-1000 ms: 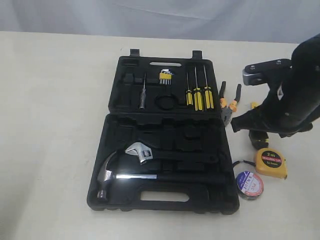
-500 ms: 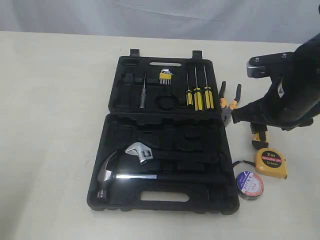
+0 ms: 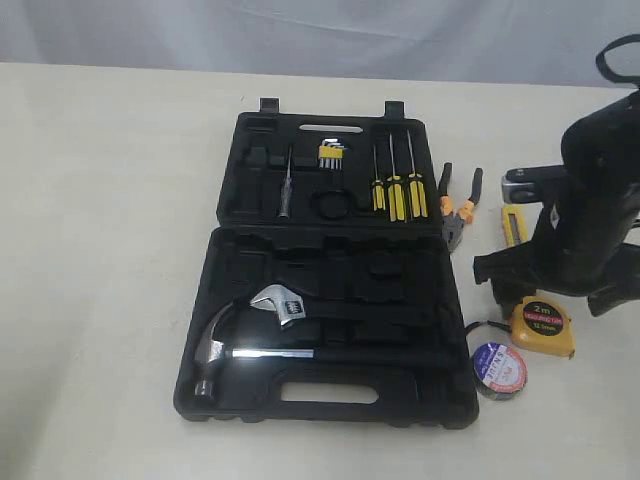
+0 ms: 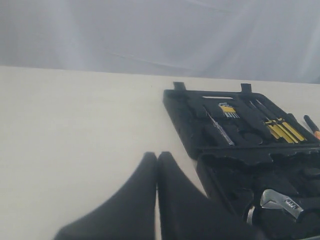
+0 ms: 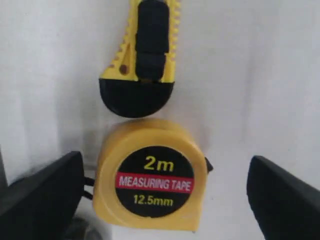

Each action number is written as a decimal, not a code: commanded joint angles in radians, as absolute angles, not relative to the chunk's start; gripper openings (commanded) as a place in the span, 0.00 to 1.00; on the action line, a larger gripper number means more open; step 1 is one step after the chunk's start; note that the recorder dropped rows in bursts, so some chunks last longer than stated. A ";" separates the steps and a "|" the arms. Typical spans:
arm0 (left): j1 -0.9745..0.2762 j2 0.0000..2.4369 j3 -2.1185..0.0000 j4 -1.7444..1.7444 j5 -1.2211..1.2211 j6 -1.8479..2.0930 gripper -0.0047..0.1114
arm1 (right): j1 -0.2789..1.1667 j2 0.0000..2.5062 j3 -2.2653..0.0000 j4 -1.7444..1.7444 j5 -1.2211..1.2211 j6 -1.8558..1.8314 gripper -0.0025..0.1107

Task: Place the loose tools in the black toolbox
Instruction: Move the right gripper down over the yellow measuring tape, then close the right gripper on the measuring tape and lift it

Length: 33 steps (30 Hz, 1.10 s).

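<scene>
The black toolbox [image 3: 330, 400] [image 4: 186, 119] lies open on the table. To its right lie the loose tools: orange-handled pliers [image 3: 459, 208], a yellow-black utility knife [image 3: 513, 226] [image 5: 144, 55], a yellow "2m" tape measure [image 3: 542, 327] [image 5: 152, 175] and a black tape roll [image 3: 498, 368]. My right gripper [image 3: 545, 288] [image 5: 165, 165] hangs open just above the tape measure, one finger on each side and neither touching it. The arm hides the knife's near end in the exterior view. My left gripper [image 4: 156, 156] is shut and empty over bare table left of the toolbox.
In the toolbox sit a steel hammer [image 3: 215, 345], an adjustable wrench [image 3: 280, 300], yellow-handled screwdrivers [image 3: 398, 195] and hex keys [image 3: 331, 155]. Pale table surrounds the box, with a grey backdrop behind.
My right arm has shifted right and toward the front, from over the knife to over the tape measure. Its jaws now stand wider. The tools have not moved.
</scene>
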<state>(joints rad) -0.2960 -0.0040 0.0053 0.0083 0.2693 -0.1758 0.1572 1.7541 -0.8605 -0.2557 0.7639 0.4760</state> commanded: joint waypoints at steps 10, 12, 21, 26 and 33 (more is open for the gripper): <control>-0.301 0.000 0.000 0.000 0.272 -0.175 0.04 | 0.151 1.903 -0.859 -0.204 0.700 0.443 0.58; -0.301 0.000 0.000 0.000 0.272 -0.175 0.04 | 0.151 1.903 -0.859 -0.203 0.716 0.443 0.50; -0.301 0.000 0.000 0.000 0.272 -0.175 0.04 | 0.153 1.903 -0.859 -0.196 0.768 0.422 0.18; -0.301 0.000 0.000 0.000 0.272 -0.175 0.04 | 0.153 1.891 -0.859 -0.188 0.772 0.400 0.02; -0.301 0.000 0.000 0.000 0.272 -0.175 0.04 | 0.153 1.784 -0.859 -0.188 0.741 0.397 0.02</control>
